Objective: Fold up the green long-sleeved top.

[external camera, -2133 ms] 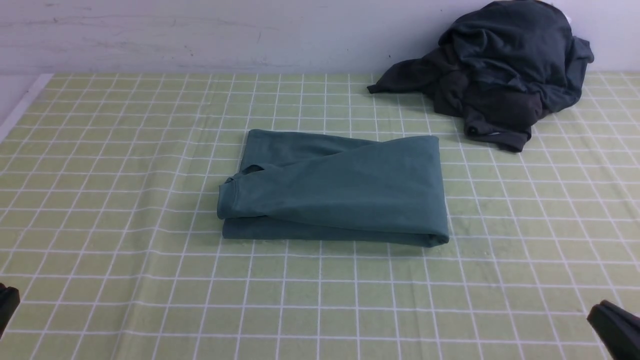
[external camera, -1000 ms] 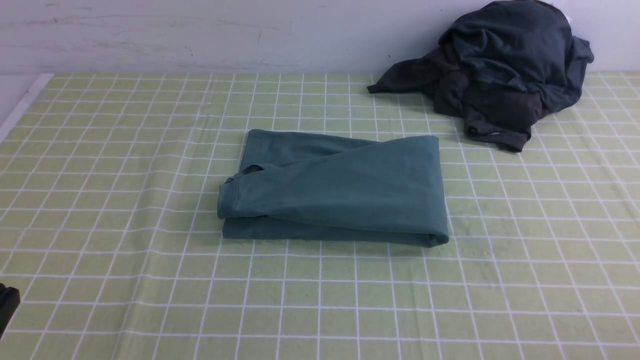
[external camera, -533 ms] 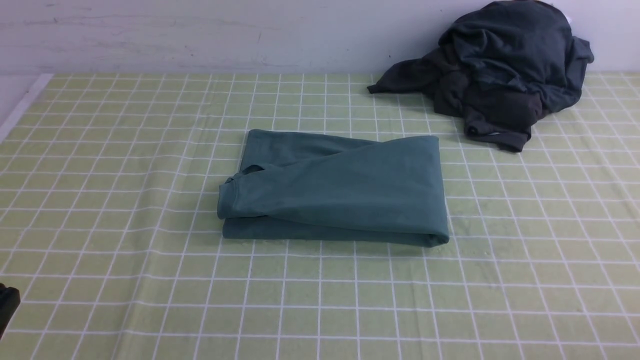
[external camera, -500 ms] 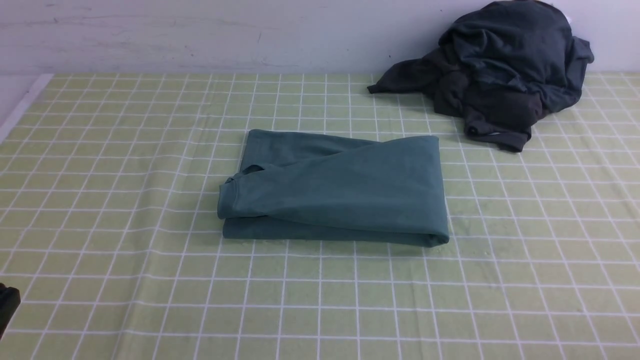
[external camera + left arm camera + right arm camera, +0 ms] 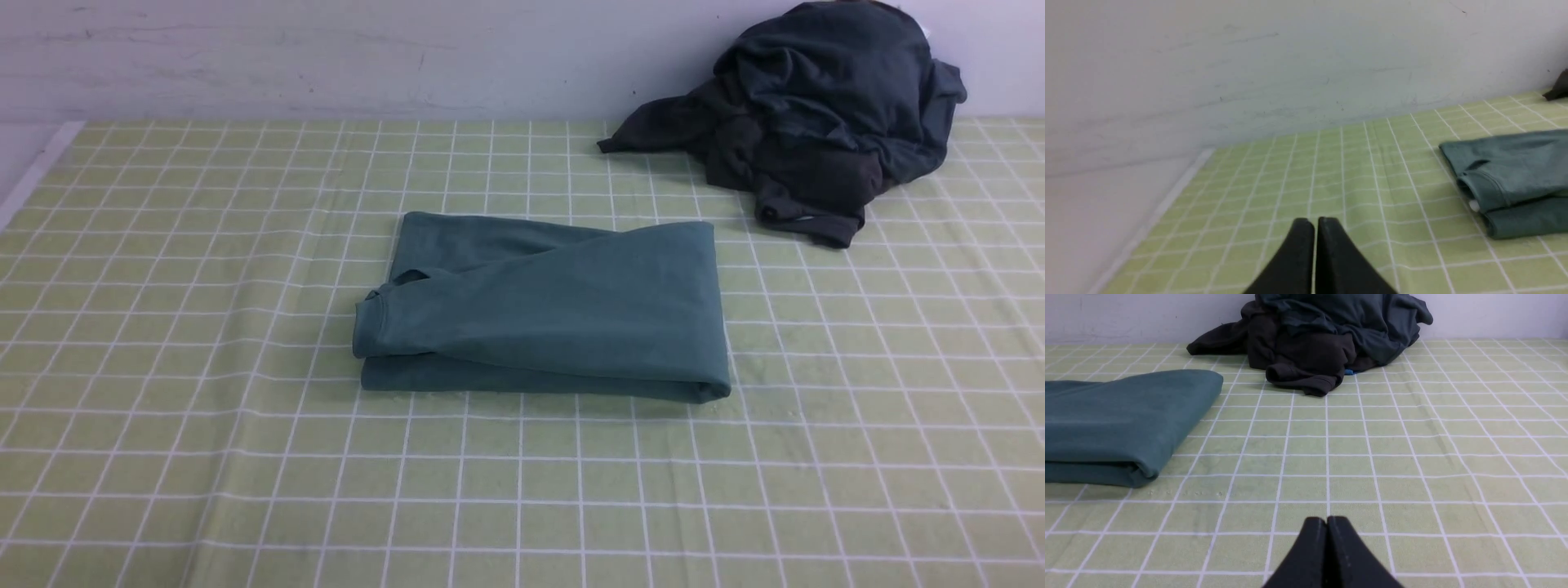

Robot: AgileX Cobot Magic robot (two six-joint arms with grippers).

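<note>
The green long-sleeved top (image 5: pixel 543 310) lies folded on the table (image 5: pixel 163 457). The left claw (image 5: pixel 1314 222) and the right claw (image 5: pixel 1327 520) are both pressed together, holding nothing.

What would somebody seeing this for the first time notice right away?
First the green long-sleeved top, folded loosely and askew in the middle of the pale green checked tablecloth. Next the dark heap of clothes, bunched against the wall at the far right corner. Neither arm shows in the front view; each wrist view shows its gripper shut and empty, left gripper, right gripper.
</note>
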